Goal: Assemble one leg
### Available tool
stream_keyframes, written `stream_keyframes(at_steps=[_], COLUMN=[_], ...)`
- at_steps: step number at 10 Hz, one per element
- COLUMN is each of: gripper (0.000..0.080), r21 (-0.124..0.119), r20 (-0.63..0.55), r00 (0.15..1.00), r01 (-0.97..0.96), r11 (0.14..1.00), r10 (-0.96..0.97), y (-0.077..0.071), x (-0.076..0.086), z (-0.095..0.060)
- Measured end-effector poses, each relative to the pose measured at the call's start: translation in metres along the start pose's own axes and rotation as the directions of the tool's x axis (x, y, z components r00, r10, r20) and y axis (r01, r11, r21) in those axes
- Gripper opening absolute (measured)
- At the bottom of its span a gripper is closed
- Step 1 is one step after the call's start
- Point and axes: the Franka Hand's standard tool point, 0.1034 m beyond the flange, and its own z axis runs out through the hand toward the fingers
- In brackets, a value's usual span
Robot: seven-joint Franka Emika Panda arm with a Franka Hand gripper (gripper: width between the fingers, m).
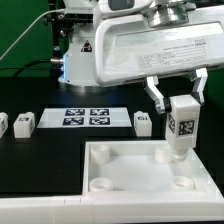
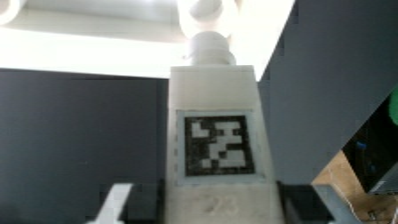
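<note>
Gripper (image 1: pixel 180 100) fingers closed tight on upright leg (image 1: pixel 182 122), tag visible, leg over white panel (image 1: pixel 130 165) near exterior view's right edge.

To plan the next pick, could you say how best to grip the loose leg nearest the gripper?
Probably the two plain side faces, coming straight down from above: the loose leg sits as a block, plain end facing the exterior camera, its sides clear of the marker board.

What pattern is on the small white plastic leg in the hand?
The leg carries a square black-and-white marker tag; clearest in the wrist view.
</note>
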Motion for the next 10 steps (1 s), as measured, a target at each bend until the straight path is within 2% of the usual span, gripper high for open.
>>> stream_keyframes(at_steps=[2, 4, 5, 7, 10], gripper=[0.0293, 0.0293, 0.0293, 0.0293, 0.0293], r21=[0.010, 0.010, -0.007, -0.015, -0.013], r20=[-0.021, -0.059, -0.139, -0.136, -0.124], r00=[1.000, 0.998, 0.990, 0.990, 0.991], r01=[0.009, 0.016, 0.030, 0.036, 0.042], r11=[1.000, 1.000, 1.000, 0.999, 0.999], r10=[-0.009, -0.016, -0.030, -0.038, -0.043], y=[-0.012, -0.019, -0.014, -0.006, -0.008], x=[-0.013, -0.021, -0.022, -0.020, -0.023], z=[0.019, 0.029, 0.030, 0.029, 0.026])
